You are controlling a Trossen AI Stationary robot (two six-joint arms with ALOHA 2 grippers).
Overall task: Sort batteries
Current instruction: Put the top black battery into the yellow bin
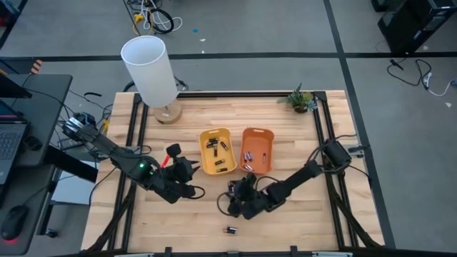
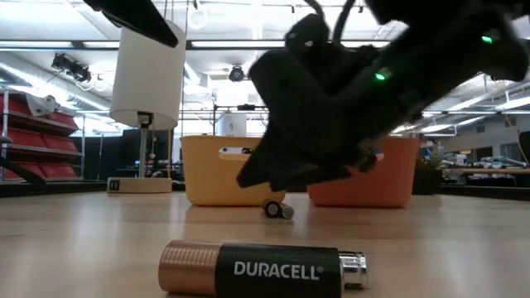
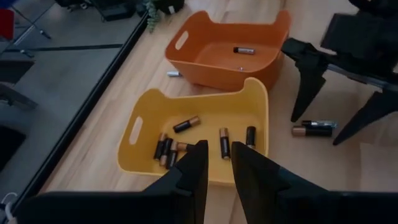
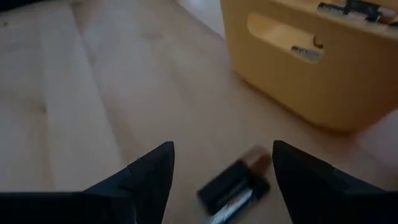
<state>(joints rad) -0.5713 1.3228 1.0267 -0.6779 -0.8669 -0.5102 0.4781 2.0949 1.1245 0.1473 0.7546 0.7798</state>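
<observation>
Several batteries lie in the yellow tray (image 3: 186, 118), and the orange tray (image 3: 205, 59) holds at least one (image 3: 244, 50). My left gripper (image 3: 216, 152) hovers at the yellow tray's left side (image 1: 178, 168), its fingers a little apart with nothing between them. My right gripper (image 4: 222, 152) is partly open, low over the table in front of the trays (image 1: 239, 198). Its fingers stand on either side of two batteries (image 4: 239, 183) that lie side by side on the wood (image 3: 314, 129), apart from them. Another battery (image 2: 261, 269) lies near the front edge (image 1: 230, 230).
A white lamp (image 1: 150, 71) stands at the table's far left and a small plant (image 1: 300, 98) at the far right corner. One silvery battery (image 3: 174, 73) lies on the table beside the orange tray. Bare wood stretches along the near edge.
</observation>
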